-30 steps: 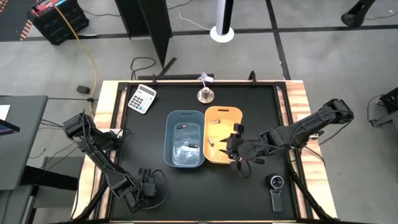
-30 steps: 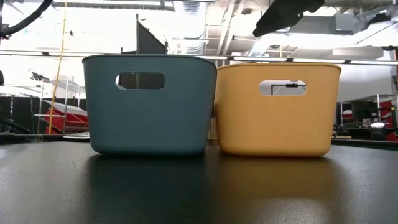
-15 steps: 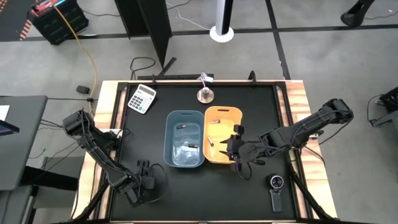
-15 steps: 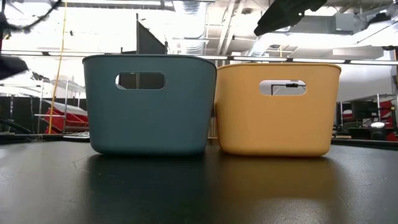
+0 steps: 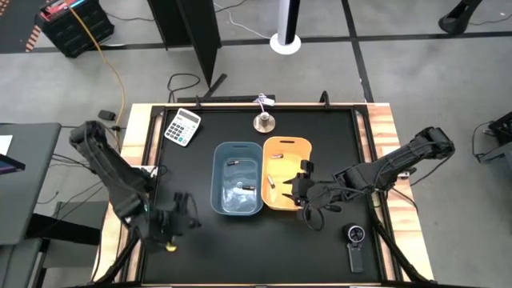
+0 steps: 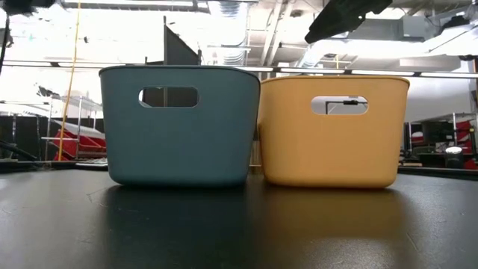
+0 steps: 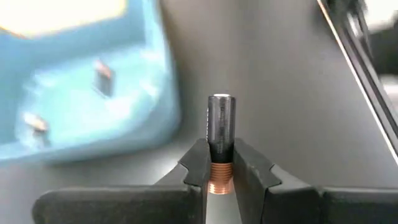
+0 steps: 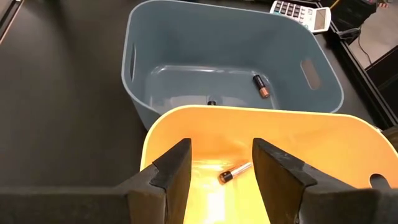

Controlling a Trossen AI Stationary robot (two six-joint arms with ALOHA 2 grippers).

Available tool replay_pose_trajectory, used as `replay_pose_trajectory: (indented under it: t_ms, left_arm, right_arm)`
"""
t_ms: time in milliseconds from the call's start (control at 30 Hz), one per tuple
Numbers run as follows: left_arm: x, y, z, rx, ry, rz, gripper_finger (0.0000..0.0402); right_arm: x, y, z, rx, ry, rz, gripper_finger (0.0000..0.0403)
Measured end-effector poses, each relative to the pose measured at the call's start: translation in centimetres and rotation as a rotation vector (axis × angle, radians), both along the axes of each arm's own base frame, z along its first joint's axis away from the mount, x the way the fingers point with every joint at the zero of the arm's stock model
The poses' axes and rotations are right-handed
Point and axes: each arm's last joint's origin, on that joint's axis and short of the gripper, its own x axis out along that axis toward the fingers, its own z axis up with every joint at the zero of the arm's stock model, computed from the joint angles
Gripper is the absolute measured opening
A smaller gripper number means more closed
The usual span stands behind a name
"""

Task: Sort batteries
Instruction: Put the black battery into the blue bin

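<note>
- Your left gripper (image 7: 219,177) was clamped on a dark battery (image 7: 220,134) with a copper-coloured end, which stood up between the two fingers (image 7: 198,163) with its copper end down in the grip.
- In the high view that left gripper (image 5: 171,222) sat over the near left part of the black table (image 5: 200,256), left of the blue bin (image 5: 237,178) and apart from it.
- Your right gripper (image 8: 221,167) had its fingers spread apart with nothing between them, and it looked down over the near rim of the yellow bin (image 8: 180,118).
- In the high view the right gripper (image 5: 298,189) was at the right edge of the yellow bin (image 5: 286,146).
- A silvery battery (image 8: 234,172) lay on the yellow bin's floor, showing between the right fingers but below them.
- A battery with an orange end (image 8: 260,86) lay in the blue bin (image 8: 143,37), beyond the yellow one.
- A black round-dial gadget (image 5: 356,245) lay on the table's near right part, well apart from both bins.
- The two bins stood side by side, touching or nearly so, in mid-table.
- A calculator (image 5: 182,126) lay at the far left corner, and a small bell-shaped metal object (image 5: 263,122) stood at the far edge behind the bins.
</note>
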Motion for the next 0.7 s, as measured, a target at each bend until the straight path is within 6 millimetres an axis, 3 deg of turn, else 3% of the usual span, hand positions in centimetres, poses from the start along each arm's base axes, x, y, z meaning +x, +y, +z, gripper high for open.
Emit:
replay_pose_trajectory:
  t_ms: [267,433,700]
  left_arm:
    - [4.0,4.6,1.2,0.071,-0.089,0.151,0.0039]
    - [6.6,9.0,1.3,0.058,-0.049,0.198,0.0039]
    - [9.2,15.3,0.6,-0.027,0.023,0.178,0.0039]
  right_arm:
    - [-0.1,0.4,0.0,-0.002,-0.001,0.016,0.0185]
    - [-0.3,0.9,0.0,-0.001,-0.003,0.034,0.0185]
    - [-0.5,1.8,0.3,0.020,-0.034,0.062,0.0185]
